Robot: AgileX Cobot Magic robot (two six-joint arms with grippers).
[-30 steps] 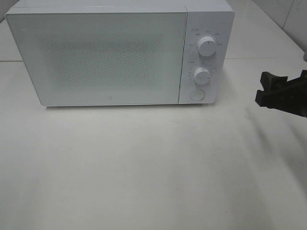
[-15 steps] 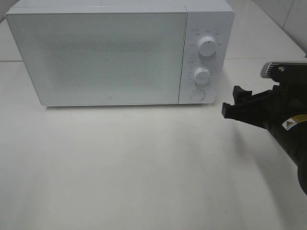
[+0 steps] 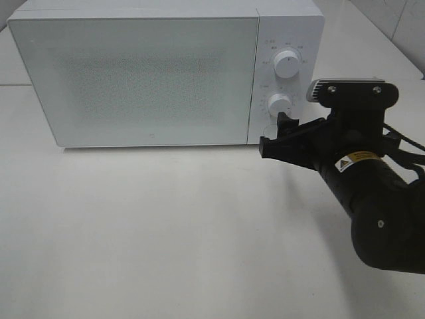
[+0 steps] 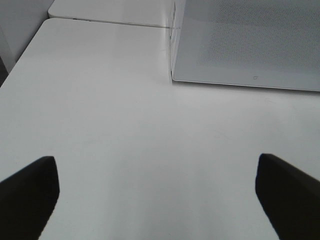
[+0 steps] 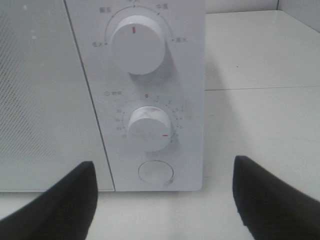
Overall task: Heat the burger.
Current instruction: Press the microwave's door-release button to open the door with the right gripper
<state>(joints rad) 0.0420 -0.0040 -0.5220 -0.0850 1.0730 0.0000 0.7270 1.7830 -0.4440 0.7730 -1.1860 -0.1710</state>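
Note:
The burger is out of view. A white microwave [image 3: 133, 73] stands at the back of the table with its door shut [image 4: 250, 45]. My right gripper [image 3: 275, 136] is open and hovers just in front of the control panel, near the round door button [image 5: 156, 173]. The wrist view shows its two dark fingers [image 5: 55, 205] spread either side of that button, with nothing between them [image 5: 162, 202]. My left gripper [image 4: 159, 200] is open over bare table, off the microwave's front left corner. It holds nothing and does not appear in the high view.
The panel carries an upper knob [image 3: 287, 64] and a lower timer knob [image 3: 279, 105]. The white tabletop [image 3: 166, 226] stretches in front of the microwave. A seam between table sections [image 4: 110, 22] runs behind the microwave's left side.
My right arm has swung in from the right edge toward the left, ending in front of the microwave's control panel. The microwave has not moved.

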